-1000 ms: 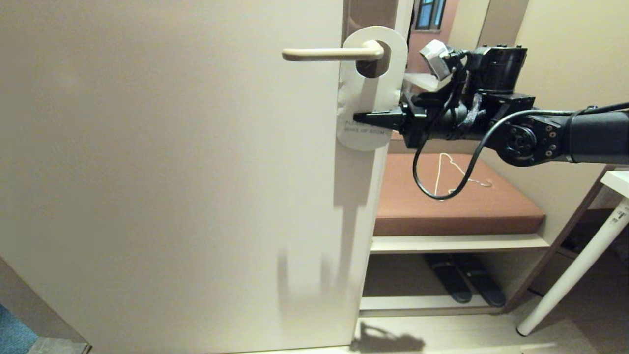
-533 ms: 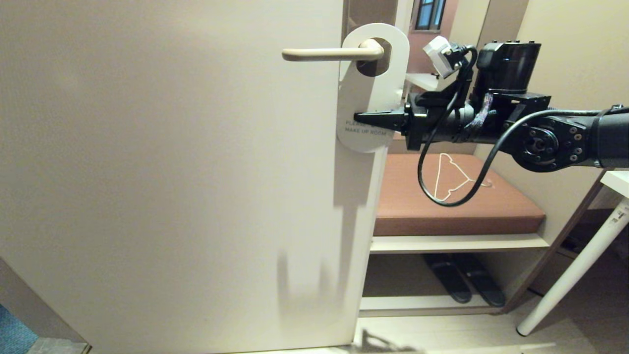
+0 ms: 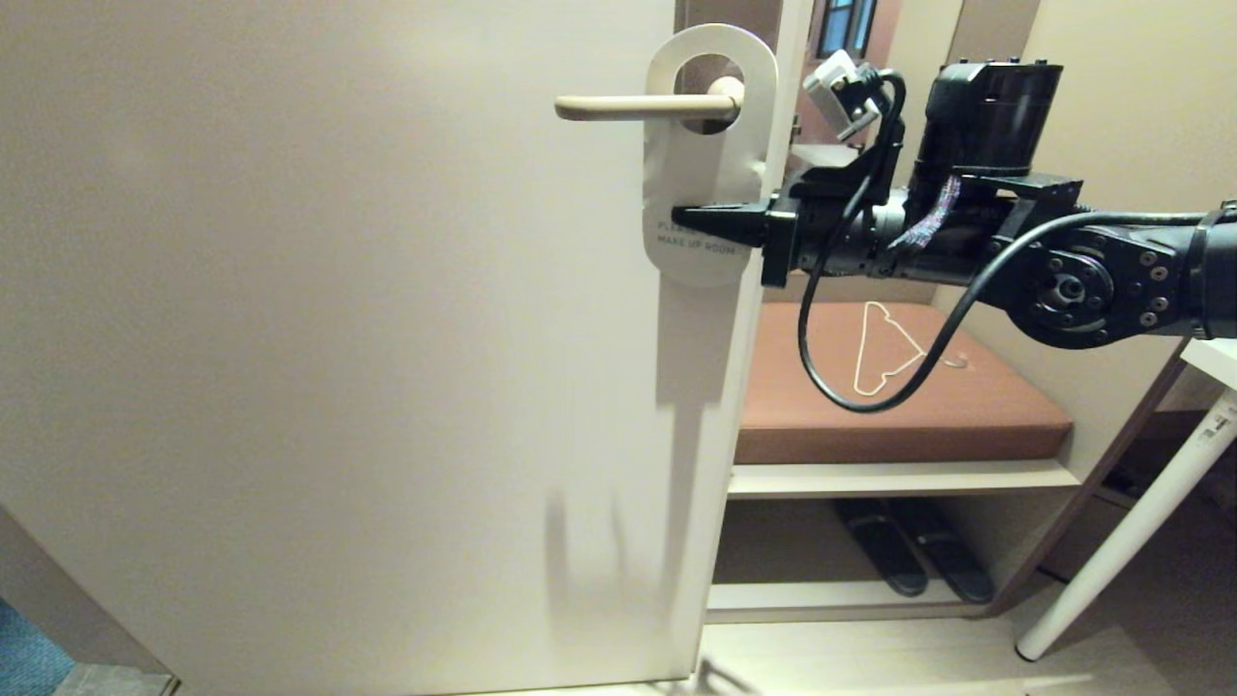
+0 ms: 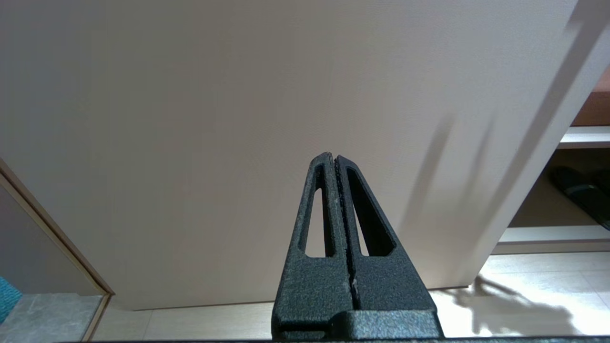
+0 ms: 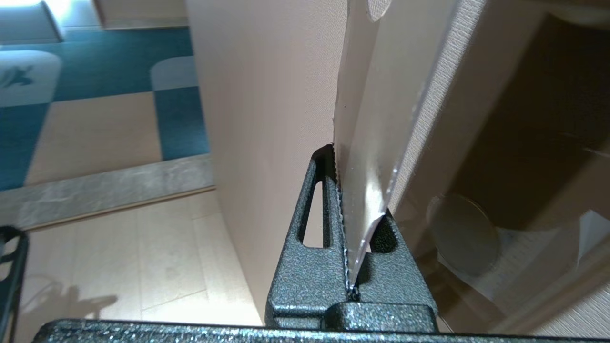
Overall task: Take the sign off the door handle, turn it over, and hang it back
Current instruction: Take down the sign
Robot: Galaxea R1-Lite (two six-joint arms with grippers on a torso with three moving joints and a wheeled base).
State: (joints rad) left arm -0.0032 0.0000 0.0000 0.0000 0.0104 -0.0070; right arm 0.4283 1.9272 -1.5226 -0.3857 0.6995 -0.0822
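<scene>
The sign [image 3: 698,164] shows its white "MAKE UP ROOM" side, its oval hole still around the cream door handle [image 3: 628,106] near the elbow. My right gripper [image 3: 681,218] reaches in level from the right and is shut on the sign's lower half, partly covering the top line of lettering. From the right wrist camera, the sign [image 5: 369,143] runs edge-on out of the clamped right gripper [image 5: 339,162], close beside the door's edge. My left gripper [image 4: 333,159] is parked low, shut on nothing, facing the bare door face.
The cream door [image 3: 338,338] fills the left of the head view. Beyond its edge stand a brown cushioned bench [image 3: 976,411] with a white wire hanger [image 3: 881,353] on it, dark slippers [image 3: 913,556] underneath, and a white table leg [image 3: 1126,536] at right.
My right gripper has lifted the sign and drawn it left along the handle; the hole's top edge now stands well above the lever. The left arm has not moved.
</scene>
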